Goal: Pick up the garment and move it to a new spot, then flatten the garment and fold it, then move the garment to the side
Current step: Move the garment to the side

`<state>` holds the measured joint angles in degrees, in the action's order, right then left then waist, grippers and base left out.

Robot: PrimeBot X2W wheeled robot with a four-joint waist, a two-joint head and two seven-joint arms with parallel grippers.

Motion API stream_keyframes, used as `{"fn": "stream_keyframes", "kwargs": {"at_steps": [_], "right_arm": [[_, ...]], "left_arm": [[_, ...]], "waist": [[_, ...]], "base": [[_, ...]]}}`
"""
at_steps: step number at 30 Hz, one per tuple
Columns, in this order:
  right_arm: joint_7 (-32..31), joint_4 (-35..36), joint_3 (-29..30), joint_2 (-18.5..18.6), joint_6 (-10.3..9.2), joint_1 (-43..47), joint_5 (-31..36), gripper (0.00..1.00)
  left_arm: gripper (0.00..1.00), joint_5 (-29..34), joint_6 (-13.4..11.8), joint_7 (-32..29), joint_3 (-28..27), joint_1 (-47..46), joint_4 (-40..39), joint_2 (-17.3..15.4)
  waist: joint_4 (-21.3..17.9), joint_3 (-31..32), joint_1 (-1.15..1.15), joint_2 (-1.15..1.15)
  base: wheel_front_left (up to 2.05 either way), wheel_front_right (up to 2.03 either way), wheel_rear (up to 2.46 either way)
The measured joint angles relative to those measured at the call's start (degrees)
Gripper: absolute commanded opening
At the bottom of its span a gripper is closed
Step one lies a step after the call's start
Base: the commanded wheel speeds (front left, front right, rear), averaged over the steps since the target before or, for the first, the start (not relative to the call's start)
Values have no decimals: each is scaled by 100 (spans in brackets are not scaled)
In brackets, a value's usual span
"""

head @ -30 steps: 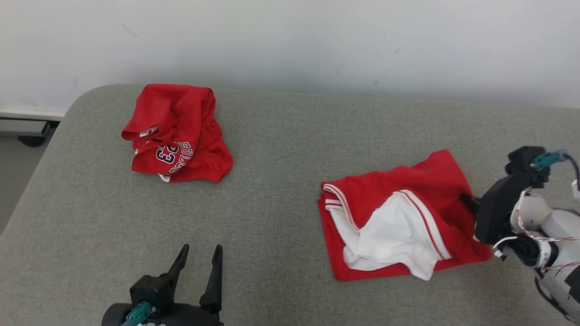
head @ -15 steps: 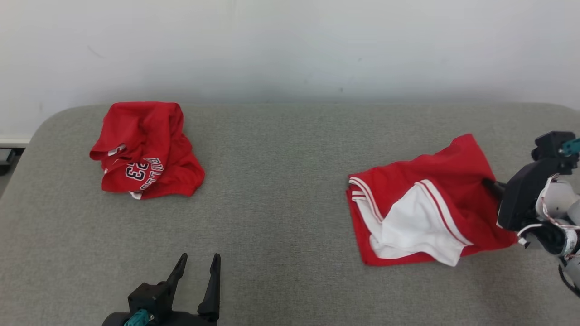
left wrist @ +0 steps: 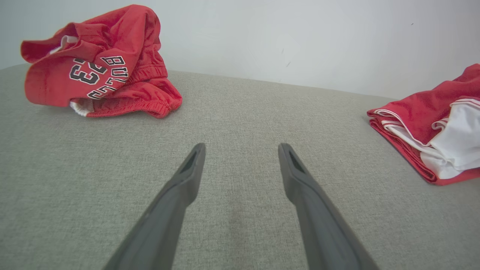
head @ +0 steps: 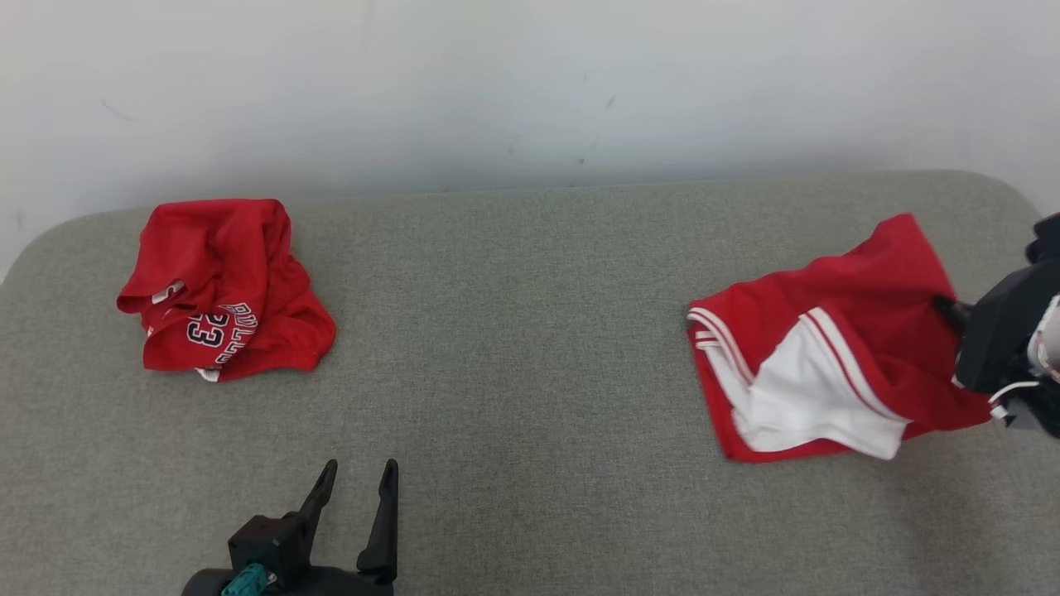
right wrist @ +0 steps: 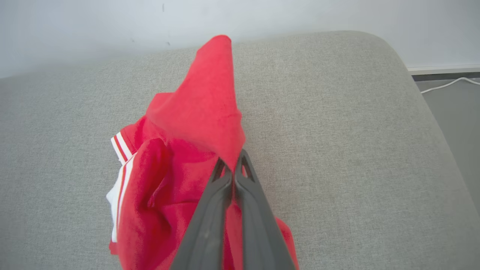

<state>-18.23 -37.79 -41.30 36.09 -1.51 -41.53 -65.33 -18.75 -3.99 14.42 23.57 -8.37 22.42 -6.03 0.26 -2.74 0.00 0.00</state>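
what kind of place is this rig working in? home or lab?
Probably an indoor test room rather than a lived-in home: a grey fabric-padded surface against a bare white wall, with a crumpled red jersey and a red-and-white garment laid out.

The left gripper [left wrist: 242, 147] is seen spread wide at bottom centre; a crumpled jersey [left wrist: 101, 63] is set upper left, a red-and-white garment [left wrist: 423, 120] far right.

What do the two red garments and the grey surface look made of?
Folded garment: thin smooth red knit, white panel, puckers softly where the right gripper pinches it; probably polyester.
Crumpled garment: porous red mesh, printed lettering, elastic hem; likely sports polyester.
Surface: matte grey woven upholstery, visible weave.
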Motion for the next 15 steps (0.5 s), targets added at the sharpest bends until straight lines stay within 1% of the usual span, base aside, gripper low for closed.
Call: {"fn": "stream_keyframes", "kwargs": {"at_steps": [5,7,11,15], "right_arm": [[-19,-227,35,172,15,-240,82,0],[-20,-328,59,222,53,-276,82,0],[-44,-490,46,205,102,-398,138,0],[-43,-701,53,207,107,-427,137,0]], "left_arm": [[100,7,8,0,0,-7,-2,4],[100,7,49,0,-3,-8,-2,3],[100,7,49,0,-30,-8,-9,-3],[100,14,52,1,-25,-9,-10,-4]], "waist": [[-55,-19,0,0],[-64,-30,0,0],[-108,-52,0,0],[-132,-78,0,0]], "base": [[0,0,0],[0,0,0],[0,0,0],[0,0,0]]}}
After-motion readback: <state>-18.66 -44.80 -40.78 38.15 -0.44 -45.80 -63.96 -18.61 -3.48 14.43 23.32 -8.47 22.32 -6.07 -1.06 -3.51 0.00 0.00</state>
